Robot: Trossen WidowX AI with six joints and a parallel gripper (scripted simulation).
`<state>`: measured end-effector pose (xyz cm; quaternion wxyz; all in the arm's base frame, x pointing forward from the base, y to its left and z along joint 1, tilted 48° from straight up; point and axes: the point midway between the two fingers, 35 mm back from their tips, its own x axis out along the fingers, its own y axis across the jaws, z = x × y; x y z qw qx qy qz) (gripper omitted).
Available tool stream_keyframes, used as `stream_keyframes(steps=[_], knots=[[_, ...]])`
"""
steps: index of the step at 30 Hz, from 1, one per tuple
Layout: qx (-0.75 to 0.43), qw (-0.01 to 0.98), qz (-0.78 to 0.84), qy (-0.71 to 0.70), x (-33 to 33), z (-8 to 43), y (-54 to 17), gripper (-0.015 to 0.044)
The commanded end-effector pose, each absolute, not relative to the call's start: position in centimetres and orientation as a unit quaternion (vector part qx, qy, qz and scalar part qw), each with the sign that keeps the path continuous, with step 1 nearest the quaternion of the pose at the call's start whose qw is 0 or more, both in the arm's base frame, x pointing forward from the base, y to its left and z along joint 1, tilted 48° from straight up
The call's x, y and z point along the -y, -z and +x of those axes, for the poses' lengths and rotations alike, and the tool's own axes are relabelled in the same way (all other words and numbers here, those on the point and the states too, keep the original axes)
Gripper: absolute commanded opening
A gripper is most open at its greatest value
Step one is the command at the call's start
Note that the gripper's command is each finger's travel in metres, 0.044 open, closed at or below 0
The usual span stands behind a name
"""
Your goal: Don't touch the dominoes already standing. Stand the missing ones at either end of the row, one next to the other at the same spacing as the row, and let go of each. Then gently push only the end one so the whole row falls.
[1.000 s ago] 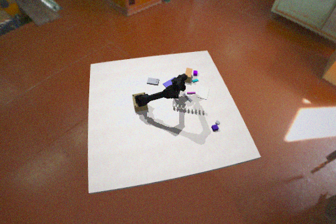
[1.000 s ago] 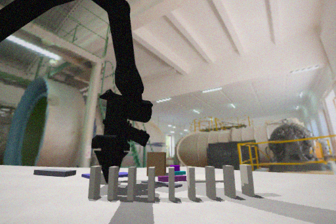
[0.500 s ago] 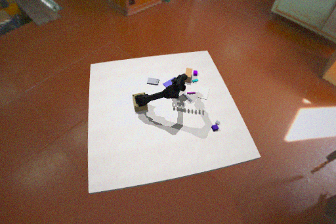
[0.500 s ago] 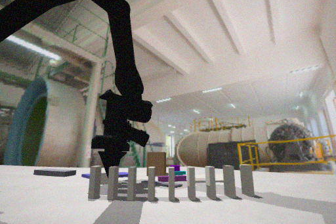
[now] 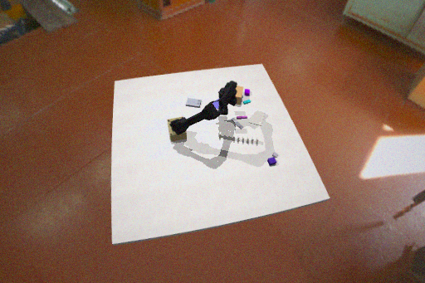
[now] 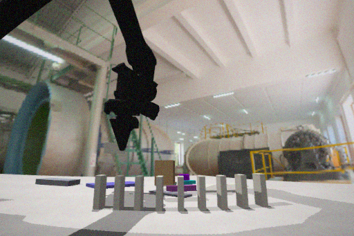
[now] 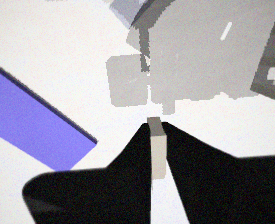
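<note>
A row of several thin grey dominoes stands upright at even spacing. My gripper is shut on a pale domino, which shows between the fingertips in the wrist view. In the exterior view the gripper hangs well above the table, over the left part of the row as seen there and behind it. The held domino cannot be made out in either the top or the exterior view. In the top view the arm hides the fingertips.
A violet-blue slab lies near the gripper. A grey flat box, tan block, purple cube, teal piece and magenta bar lie behind the row. A dark blue cube lies beyond its right end.
</note>
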<state>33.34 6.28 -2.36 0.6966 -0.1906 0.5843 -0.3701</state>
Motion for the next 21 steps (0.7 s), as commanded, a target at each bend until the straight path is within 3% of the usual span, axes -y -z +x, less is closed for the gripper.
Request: stream_keyframes(steps=[1, 5, 14, 21], knots=[[-0.584, 0.698, -0.184, 0.372, -7.8, 33.3, 0.6, 0.0026], [-0.595, 0.691, -0.207, 0.353, -8.0, 33.3, 0.8, 0.0026], [-0.687, 0.550, -0.468, 0.082, -10.5, 33.7, 3.4, 0.0026], [-0.688, 0.546, -0.472, 0.076, -10.5, 33.7, 3.4, 0.0026]])
